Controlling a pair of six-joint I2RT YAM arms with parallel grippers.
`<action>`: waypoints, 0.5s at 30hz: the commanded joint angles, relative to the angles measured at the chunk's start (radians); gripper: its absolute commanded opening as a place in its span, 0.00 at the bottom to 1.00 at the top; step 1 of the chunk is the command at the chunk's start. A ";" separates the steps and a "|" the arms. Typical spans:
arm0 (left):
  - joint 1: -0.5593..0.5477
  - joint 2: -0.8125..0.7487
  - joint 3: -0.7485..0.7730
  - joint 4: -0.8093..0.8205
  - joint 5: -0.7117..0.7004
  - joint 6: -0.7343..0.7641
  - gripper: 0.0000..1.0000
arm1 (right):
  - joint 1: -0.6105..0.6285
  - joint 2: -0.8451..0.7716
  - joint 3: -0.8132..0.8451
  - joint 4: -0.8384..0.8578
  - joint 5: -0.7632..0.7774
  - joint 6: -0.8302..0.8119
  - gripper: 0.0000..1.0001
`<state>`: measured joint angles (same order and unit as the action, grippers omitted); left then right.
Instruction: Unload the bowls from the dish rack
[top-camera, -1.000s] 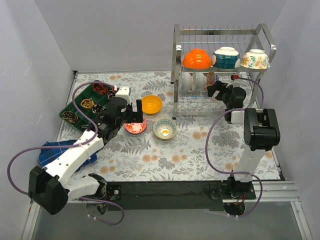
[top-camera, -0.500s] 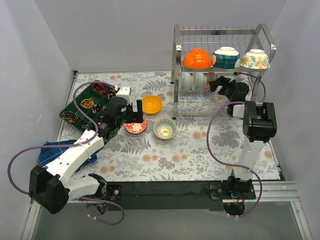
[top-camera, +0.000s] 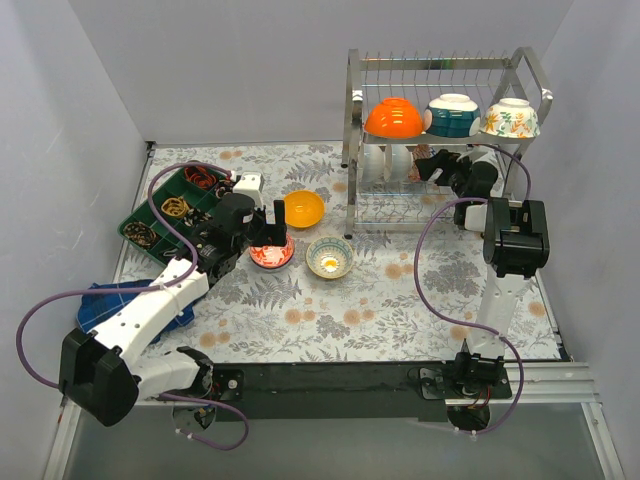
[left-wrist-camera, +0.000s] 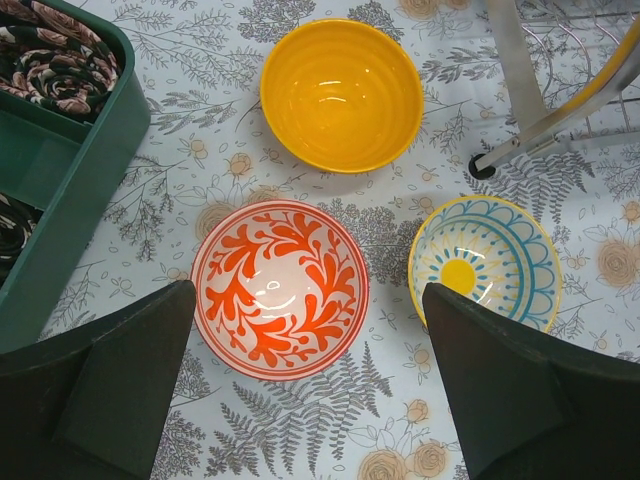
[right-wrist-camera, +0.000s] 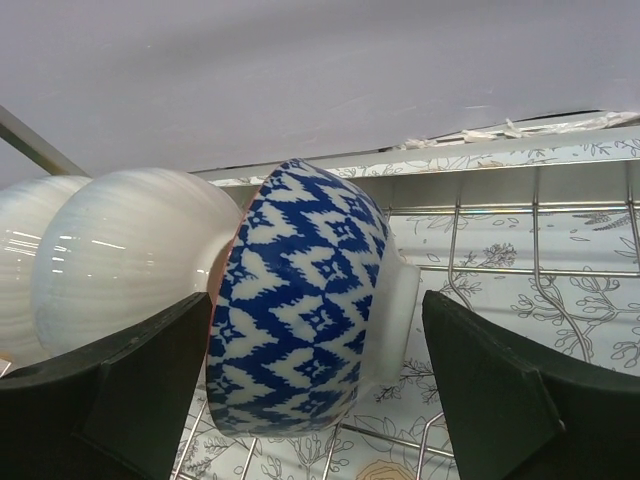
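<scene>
Pick step: the right hand (top-camera: 436, 166), fingers spread, frames the blue bowl (right-wrist-camera: 300, 310) standing on edge on the rack (top-camera: 349, 130) lower shelf (far-right corner of the bench (top-camera: 400, 300)); next, close on its rim and lift clear.

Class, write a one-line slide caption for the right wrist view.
Open right pincer framing a blue-patterned bowl on edge in the rack, white bowls beside it.

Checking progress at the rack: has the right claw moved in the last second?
Yes. The right claw moved away from its base, deeper into the dish rack.
</scene>
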<state>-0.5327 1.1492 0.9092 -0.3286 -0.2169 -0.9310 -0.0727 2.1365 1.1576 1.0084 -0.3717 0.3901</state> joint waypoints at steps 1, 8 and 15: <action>0.008 -0.003 -0.007 0.011 0.014 0.014 0.98 | -0.001 0.020 0.053 -0.007 -0.053 0.013 0.93; 0.011 0.000 -0.006 0.011 0.019 0.012 0.98 | 0.001 0.016 0.048 -0.010 -0.081 0.010 0.82; 0.014 -0.006 -0.006 0.011 0.028 0.014 0.98 | 0.001 -0.020 0.016 -0.013 -0.098 -0.013 0.57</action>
<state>-0.5266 1.1522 0.9092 -0.3286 -0.1967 -0.9306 -0.0765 2.1410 1.1709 1.0019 -0.4080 0.3851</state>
